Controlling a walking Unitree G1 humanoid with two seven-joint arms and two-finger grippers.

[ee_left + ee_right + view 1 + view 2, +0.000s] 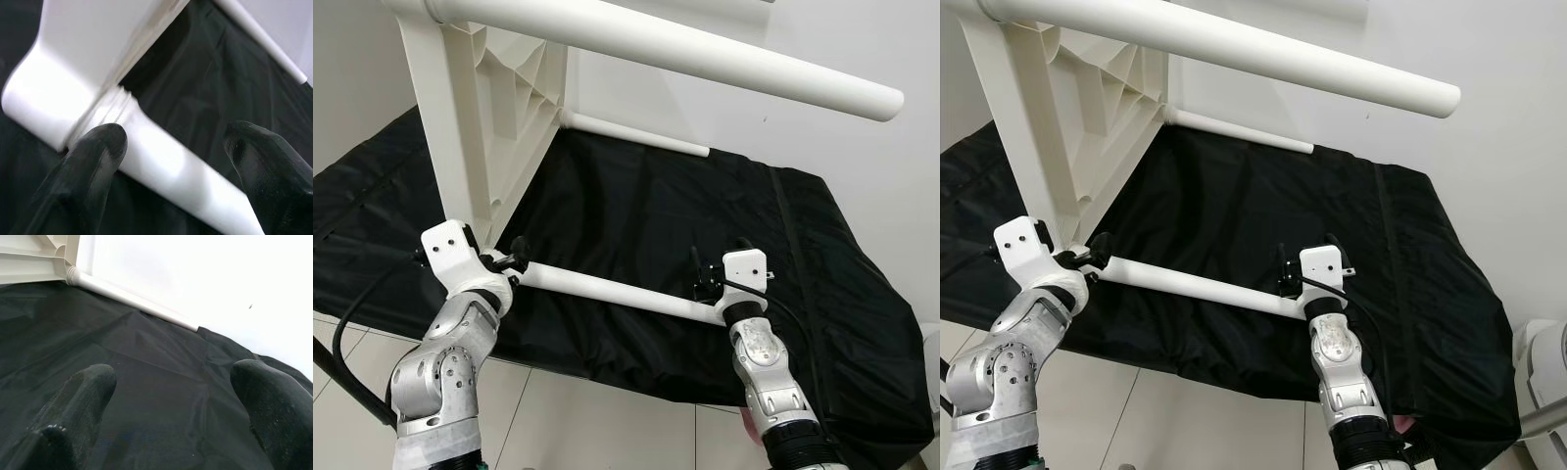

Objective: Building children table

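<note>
At the threaded joint where the white plastic table leg [607, 288] meets the white ribbed tabletop [494, 117], I keep the left gripper [514, 257], with released fingers [93, 161], astride the leg before twisting, and the right gripper, also open, out near the leg's far end.

— What does the table top [489, 108] look like?
— A white plastic slab standing on its edge on the black cloth, its ribbed underside showing, at about ten o'clock in the head views.

— And the legs?
— White round tubes, jutting from its corners toward three o'clock. The upper leg [705, 54] crosses the top, at twelve to two. The far leg [636, 135] lies low on the cloth near twelve. The near leg [617, 289] runs from nine toward five, its threaded end meeting the slab's corner socket.
</note>
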